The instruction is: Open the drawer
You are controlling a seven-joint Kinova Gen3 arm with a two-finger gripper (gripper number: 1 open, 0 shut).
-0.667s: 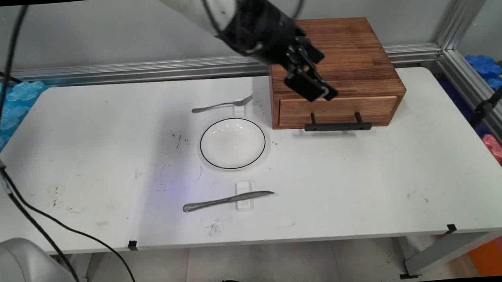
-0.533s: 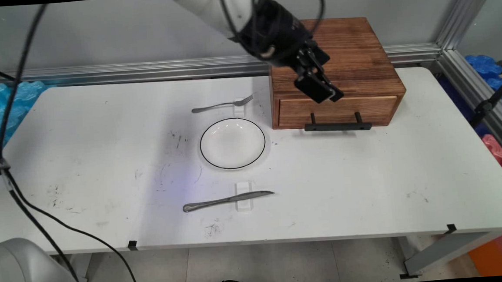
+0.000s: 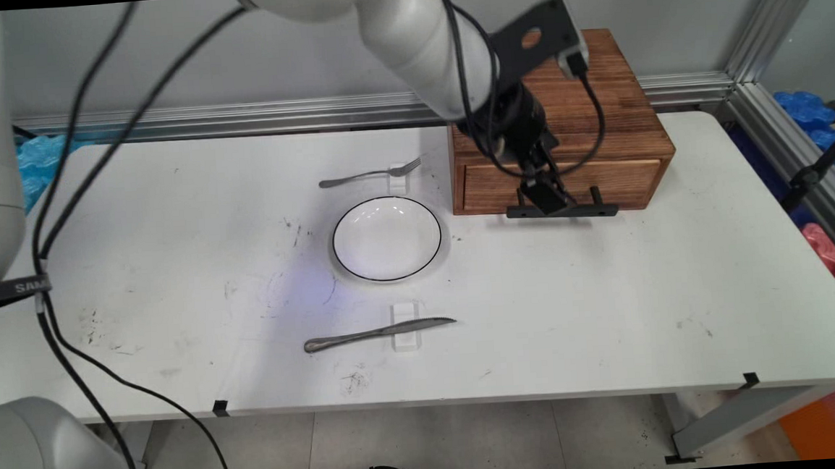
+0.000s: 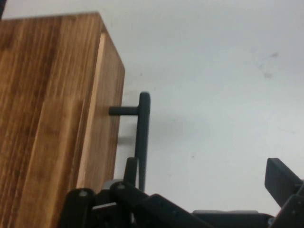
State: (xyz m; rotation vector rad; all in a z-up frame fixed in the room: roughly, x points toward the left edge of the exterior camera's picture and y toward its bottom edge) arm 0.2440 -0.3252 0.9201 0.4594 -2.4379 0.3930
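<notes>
Claw (image 3: pixel 547 196), fingers spread open, moves down toward the black bar handle (image 3: pixel 562 212) of the brown wooden drawer box (image 3: pixel 584 108) on the white counter (image 3: pixel 609 288), with white black-rimmed plate (image 3: pixel 387 238), fork (image 3: pixel 369 174), knife (image 3: pixel 378 332) nearby.

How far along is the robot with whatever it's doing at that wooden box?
Done: the gripper is still coming down to the black handle of the drawer in the wooden box. In hand: its fingers are open with the handle bar not yet between them, not clamped. Left: the drawer looks shut, flush with the box. The plate is empty, with the fork and knife lying apart from it.
</notes>
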